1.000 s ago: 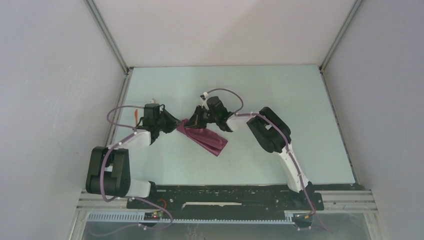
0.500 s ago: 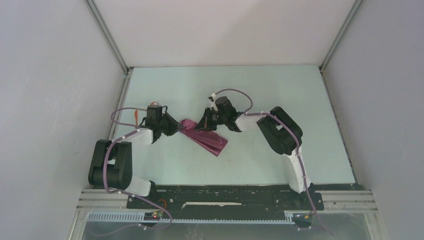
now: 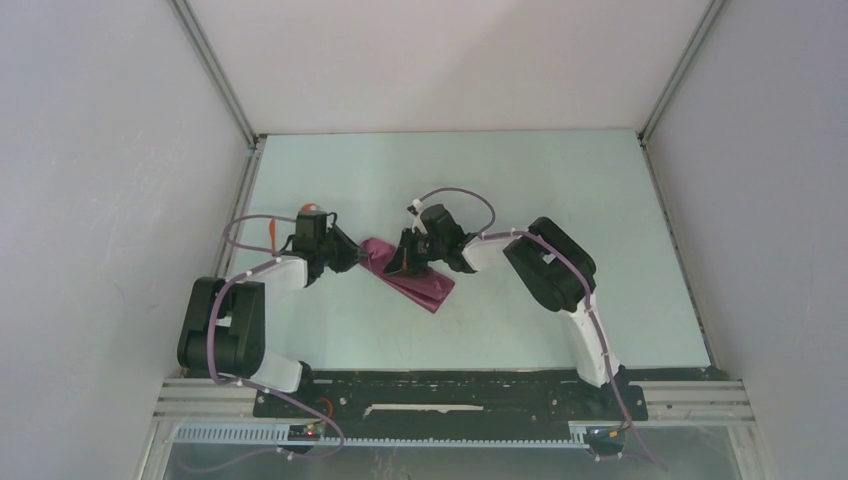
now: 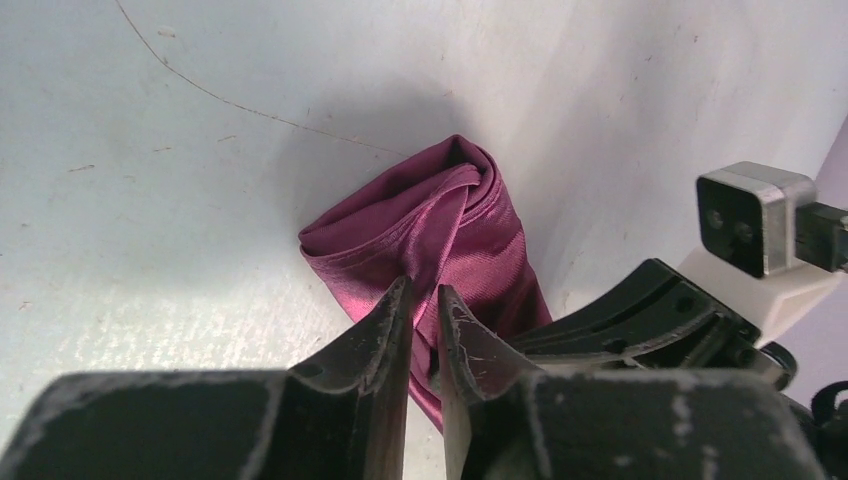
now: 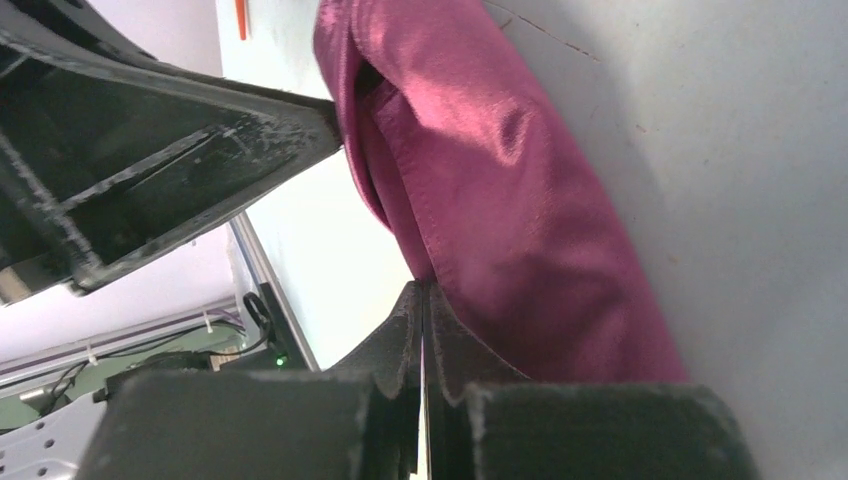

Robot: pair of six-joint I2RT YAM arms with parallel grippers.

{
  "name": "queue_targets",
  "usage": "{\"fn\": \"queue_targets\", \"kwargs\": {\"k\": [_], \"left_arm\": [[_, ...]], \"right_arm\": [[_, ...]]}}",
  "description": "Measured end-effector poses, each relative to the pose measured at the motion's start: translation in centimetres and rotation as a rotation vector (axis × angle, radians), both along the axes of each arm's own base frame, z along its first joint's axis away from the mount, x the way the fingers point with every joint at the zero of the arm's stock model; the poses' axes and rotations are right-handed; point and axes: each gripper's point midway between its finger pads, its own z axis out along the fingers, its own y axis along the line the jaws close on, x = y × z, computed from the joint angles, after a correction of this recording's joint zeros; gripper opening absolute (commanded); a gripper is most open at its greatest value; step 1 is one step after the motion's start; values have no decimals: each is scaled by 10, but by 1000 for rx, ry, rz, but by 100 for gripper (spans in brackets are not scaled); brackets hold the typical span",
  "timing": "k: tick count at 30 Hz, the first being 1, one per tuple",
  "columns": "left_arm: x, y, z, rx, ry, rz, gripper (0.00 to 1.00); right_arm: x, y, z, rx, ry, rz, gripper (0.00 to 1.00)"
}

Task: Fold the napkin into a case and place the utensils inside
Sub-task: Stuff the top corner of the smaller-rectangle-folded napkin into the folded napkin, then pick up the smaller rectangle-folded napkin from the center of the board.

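The maroon napkin [image 3: 425, 283] lies mid-table, folded into a narrow pouch running diagonally. My left gripper [image 3: 358, 258] is at its upper-left end. In the left wrist view the left gripper [image 4: 425, 290] is shut on a fold of the napkin [image 4: 440, 210]. My right gripper [image 3: 401, 262] is over the same end. In the right wrist view the right gripper [image 5: 422, 288] is shut, its tips touching the napkin's [image 5: 500, 200] edge. An orange utensil [image 3: 272, 232] lies on the table left of the left arm, and it also shows in the right wrist view [image 5: 240, 15].
A small orange-red spot [image 3: 310, 208] shows just behind the left wrist. Grey walls with metal rails [image 3: 240, 120] bound the pale table on three sides. The black mounting bar [image 3: 450, 385] runs along the near edge.
The right gripper pulled back to the right, then shifted slightly toward the near edge. The left gripper shifted slightly right and stays on the napkin.
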Motion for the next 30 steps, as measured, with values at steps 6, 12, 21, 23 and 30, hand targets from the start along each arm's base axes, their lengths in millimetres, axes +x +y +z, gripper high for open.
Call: {"fn": "queue_targets", "kwargs": {"k": [6,12,21,23,30], "left_arm": [[0,-1,0,4,-2,-7,27],[-1,0,-3,6,6,-8,19],[3,-7,-14,1,34,-26,21],[4,-10,-16,1,38,-34,23],[14,-18,-24,-23,49,-56,17]], "right_arm": [[-1,10,-11,-6,8,11,0],[6,21,-10,3,-10,9,0],[6,21,-11,3,-10,9,0],[6,21,-11,3,-10,9,0],[6,21,-11,-9,-14,20,0]]}}
